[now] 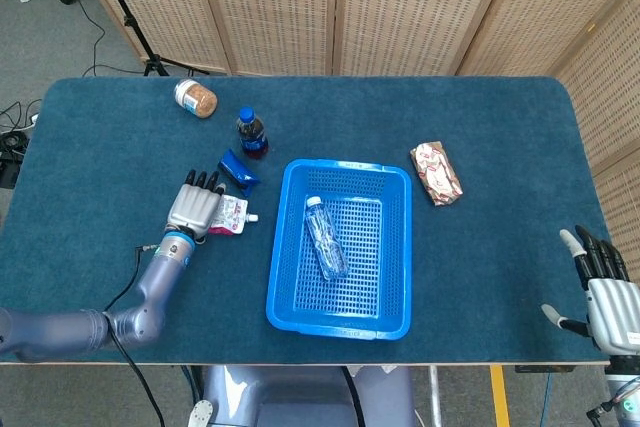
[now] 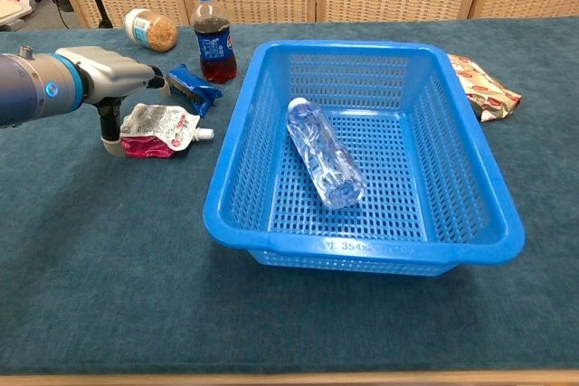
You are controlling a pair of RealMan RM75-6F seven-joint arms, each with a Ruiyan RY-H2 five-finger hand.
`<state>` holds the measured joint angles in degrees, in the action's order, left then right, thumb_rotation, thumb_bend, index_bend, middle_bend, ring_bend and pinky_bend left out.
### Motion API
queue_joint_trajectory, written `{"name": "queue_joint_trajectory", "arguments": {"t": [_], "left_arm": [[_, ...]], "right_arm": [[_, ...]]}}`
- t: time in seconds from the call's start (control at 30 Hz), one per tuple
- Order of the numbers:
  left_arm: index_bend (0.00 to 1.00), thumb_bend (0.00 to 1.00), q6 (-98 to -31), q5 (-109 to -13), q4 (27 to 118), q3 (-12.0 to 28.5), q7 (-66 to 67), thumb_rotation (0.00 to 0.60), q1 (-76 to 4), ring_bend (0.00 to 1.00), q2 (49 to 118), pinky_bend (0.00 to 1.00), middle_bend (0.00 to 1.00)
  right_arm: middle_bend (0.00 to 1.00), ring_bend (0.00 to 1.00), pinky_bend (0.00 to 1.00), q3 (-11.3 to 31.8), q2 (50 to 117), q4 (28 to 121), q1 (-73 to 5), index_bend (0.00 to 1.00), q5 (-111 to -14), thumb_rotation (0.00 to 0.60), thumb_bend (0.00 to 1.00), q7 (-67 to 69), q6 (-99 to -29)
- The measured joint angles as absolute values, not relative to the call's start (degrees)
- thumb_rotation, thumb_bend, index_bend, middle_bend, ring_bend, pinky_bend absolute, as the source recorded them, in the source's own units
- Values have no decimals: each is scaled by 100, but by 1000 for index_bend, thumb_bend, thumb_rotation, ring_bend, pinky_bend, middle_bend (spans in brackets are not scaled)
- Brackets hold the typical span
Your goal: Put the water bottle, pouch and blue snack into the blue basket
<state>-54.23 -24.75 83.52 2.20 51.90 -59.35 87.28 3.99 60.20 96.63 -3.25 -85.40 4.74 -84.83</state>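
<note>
The clear water bottle [image 1: 326, 238] [image 2: 324, 153] lies inside the blue basket [image 1: 393, 247] [image 2: 452, 169]. A pink and white pouch [image 1: 232, 216] [image 2: 161, 128] lies flat on the cloth left of the basket. Just behind it sits the blue snack [image 1: 238, 168] [image 2: 190, 86]. My left hand [image 1: 195, 209] [image 2: 113, 79] hovers over the pouch's left end, fingers spread, thumb down beside it, holding nothing. My right hand [image 1: 602, 292] is open at the table's right front edge, far from everything.
A cola bottle [image 1: 251, 133] [image 2: 212, 34] stands behind the blue snack. A jar of brown grains [image 1: 196, 99] [image 2: 151, 30] lies at the back left. A red and white snack pack [image 1: 436, 172] [image 2: 484, 88] lies right of the basket.
</note>
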Motion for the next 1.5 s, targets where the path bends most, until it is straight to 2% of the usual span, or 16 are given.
{"name": "queue_joint_trajectory", "arguments": {"t": [0.17,0.23,0.3,0.4,0.5,0.77,0.97,1.2,1.37,1.5], "left_arm": [[275,150,-5331,-2449,8058,196,5194,600,-5962,16,8965,57,7],[360,166,-5303,-2454,7938,185,5184,600,-5961,65,9074,97,54],[487,192,-5296,-2490,7827,182,5155,600,-5952,148,9176,163,151],[597,224,-5368,-2648,7742,195,5075,600,-5921,250,9266,249,258],[667,246,-5523,-2940,7683,217,4952,600,-5865,317,9332,291,314],[726,262,-5923,-3626,7824,383,4633,600,-5707,350,9218,306,357],[740,266,-6223,-3774,8467,615,4660,600,-5688,353,8727,306,368],[741,265,-6590,-3923,9314,1065,4629,600,-5694,354,8194,306,370],[741,263,-6956,-4110,9558,1300,4560,600,-5730,354,8267,306,370],[741,260,-7193,-4548,9594,1423,4448,600,-5794,354,8628,305,370]], "right_arm": [[0,0,0,396,6023,9658,-333,8,-8532,600,156,477,-8459],[0,0,0,397,6022,9660,-334,8,-8537,600,156,483,-8465],[0,0,0,402,6020,9657,-332,8,-8530,600,156,493,-8471],[0,0,0,410,6018,9648,-330,8,-8512,600,156,510,-8471],[0,0,0,411,6021,9637,-333,8,-8505,600,156,514,-8460],[0,0,0,408,6019,9654,-334,8,-8521,600,156,509,-8470],[0,0,0,403,6019,9660,-344,8,-8513,600,156,518,-8441],[0,0,0,406,5983,9680,-325,8,-8548,600,156,603,-8493],[0,0,0,406,5949,9688,-307,8,-8570,600,156,685,-8535],[0,0,0,414,5917,9673,-297,8,-8548,600,156,775,-8534]]}}
